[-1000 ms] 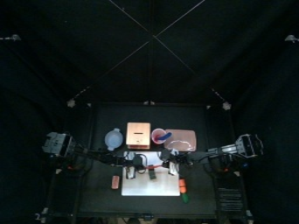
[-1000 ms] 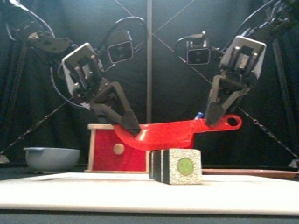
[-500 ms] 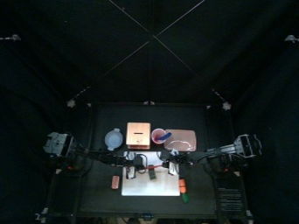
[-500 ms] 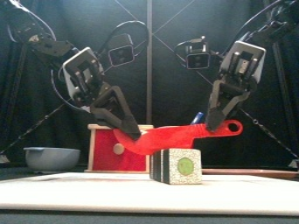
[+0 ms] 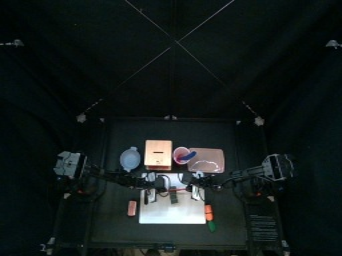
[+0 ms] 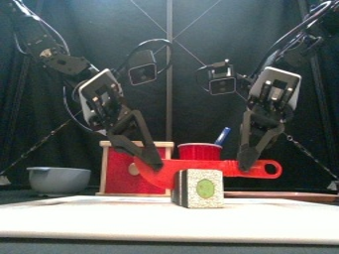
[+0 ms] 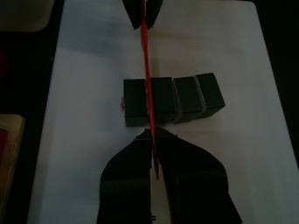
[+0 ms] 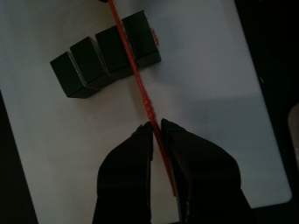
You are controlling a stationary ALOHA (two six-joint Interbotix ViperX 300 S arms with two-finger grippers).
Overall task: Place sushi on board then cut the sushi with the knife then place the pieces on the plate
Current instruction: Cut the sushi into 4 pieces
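Observation:
A dark green sushi roll [image 6: 201, 188] lies on the white cutting board [image 6: 79, 211], its pale end with a green centre facing front. Both grippers hold a red toy knife [image 6: 260, 168] level across the roll. My left gripper [image 6: 149, 159] is shut on the blade tip, my right gripper [image 6: 248, 163] on the handle end. The left wrist view shows the knife [image 7: 145, 61] crossing the roll [image 7: 176, 98] near one end block. In the right wrist view the blade [image 8: 142, 87] runs over the roll [image 8: 103, 52]. How deep the blade sits is hidden.
Behind the board stand a wooden box with a red drawer front [image 6: 133, 165], a blue-grey bowl [image 6: 58, 180] to its left, and a red cup [image 6: 201, 152] holding a blue knife [image 6: 223, 135]. The pink tray [image 5: 209, 157] lies at the back right.
Both grippers have come down with the red knife, from just above the roll to resting on or in its top. The roll has shifted slightly.

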